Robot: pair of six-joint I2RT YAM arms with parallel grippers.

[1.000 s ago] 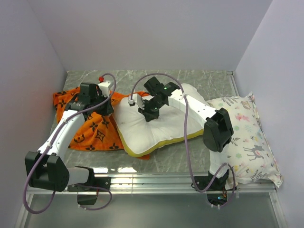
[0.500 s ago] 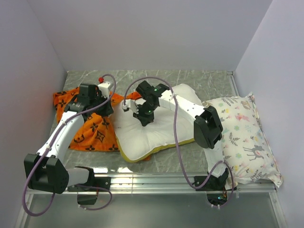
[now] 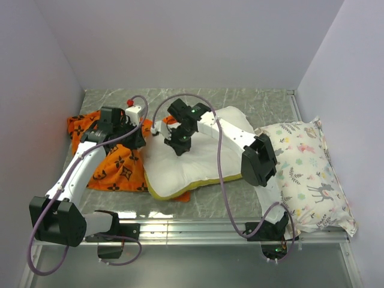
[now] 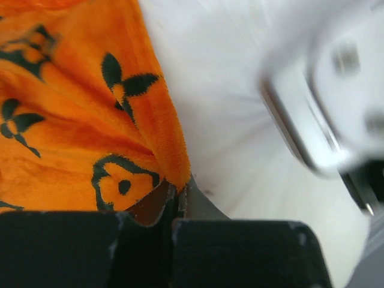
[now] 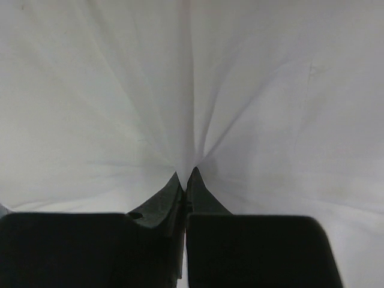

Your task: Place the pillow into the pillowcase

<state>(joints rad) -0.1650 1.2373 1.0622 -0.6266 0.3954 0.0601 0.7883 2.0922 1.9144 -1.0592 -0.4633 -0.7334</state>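
Note:
The white pillow (image 3: 198, 162) with a yellow band along its near edge lies mid-table, its left end on the orange pillowcase (image 3: 117, 168). My right gripper (image 3: 178, 146) is shut on a pinch of the pillow's white cloth (image 5: 192, 108); creases fan out from the tips (image 5: 185, 175). My left gripper (image 3: 135, 139) is shut on the pillowcase's edge (image 4: 120, 120) right beside the pillow (image 4: 222, 120); the orange fold runs into the closed tips (image 4: 178, 191). The right arm's blurred white link (image 4: 336, 90) passes close on the right of the left wrist view.
A white pillow printed with deer and plants (image 3: 309, 174) lies along the right wall. Grey walls close in on the left, back and right. A metal rail (image 3: 192, 228) runs along the near table edge by the arm bases.
The right gripper has dragged the pillow leftward, toward the left gripper and further over the pillowcase. The left gripper has stayed almost in place, still holding the orange edge.

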